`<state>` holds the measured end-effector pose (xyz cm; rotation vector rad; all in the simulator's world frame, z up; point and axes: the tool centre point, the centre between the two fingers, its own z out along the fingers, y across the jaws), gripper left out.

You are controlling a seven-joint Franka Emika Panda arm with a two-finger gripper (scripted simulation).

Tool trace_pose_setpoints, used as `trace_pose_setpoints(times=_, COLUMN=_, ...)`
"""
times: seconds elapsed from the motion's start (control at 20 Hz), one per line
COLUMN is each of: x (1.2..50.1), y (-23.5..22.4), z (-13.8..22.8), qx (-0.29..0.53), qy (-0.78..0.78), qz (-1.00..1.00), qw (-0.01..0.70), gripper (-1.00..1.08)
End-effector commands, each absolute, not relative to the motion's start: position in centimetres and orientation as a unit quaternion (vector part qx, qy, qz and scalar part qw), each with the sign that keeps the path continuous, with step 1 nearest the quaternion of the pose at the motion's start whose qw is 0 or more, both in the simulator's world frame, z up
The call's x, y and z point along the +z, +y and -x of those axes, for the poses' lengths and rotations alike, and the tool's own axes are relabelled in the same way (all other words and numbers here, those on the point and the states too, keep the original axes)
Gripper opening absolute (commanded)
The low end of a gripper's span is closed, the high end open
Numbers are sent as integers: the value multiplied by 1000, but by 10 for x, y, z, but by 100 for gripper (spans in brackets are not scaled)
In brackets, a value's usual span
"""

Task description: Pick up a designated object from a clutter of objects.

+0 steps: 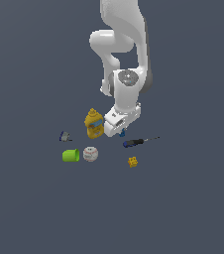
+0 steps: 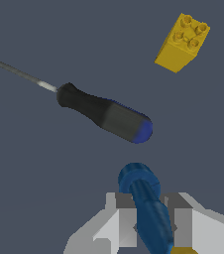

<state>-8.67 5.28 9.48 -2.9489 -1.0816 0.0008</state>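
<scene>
A: Where is the dark blue piece [image 2: 144, 206]?

B: Between the two fingers [image 2: 127, 223] of the gripper [image 2: 153, 225]. In the wrist view the jaws stand one on each side of it, pressed close against its sides, so the gripper grips the piece. In the exterior view only a speck of blue shows under the gripper [image 1: 121, 132], just beside the yellow bottle [image 1: 93, 123].

A: Take the bottle as the landmark. What lies round it?

B: All of it sits on the dark floor [image 1: 34, 198]. The screwdriver [image 1: 139, 141] lies past the gripper on the exterior view's right, its thin shaft pointing away from the bottle. The small yellow brick [image 1: 133, 161] is below the screwdriver, farther from the bottle. The white baseball [image 1: 90, 154] and the lime green cup [image 1: 71, 155], lying on its side, sit side by side with a small gap between them below the bottle. The grey-blue clamp [image 1: 65, 136] is near the bottle on the exterior view's left.

A: Any writing or brand?

B: The bottle has a blue patch like a label, too small to read. The brick [image 2: 182, 41] shows four studs; its marks are too blurred to make out. The screwdriver [image 2: 101, 113] handle is plain black with a blue end.
</scene>
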Motion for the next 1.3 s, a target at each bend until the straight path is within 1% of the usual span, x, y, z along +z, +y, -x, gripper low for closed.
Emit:
trace_pose_setpoints(times=0.0, x=112, y=41, z=86, qx=0, qy=-344, qz=939, qw=1, gripper=-100)
trace_pose_setpoints(times=1.25, x=339, y=-110, z=69, qx=-1, qy=-344, qz=939, qw=2, gripper=-100)
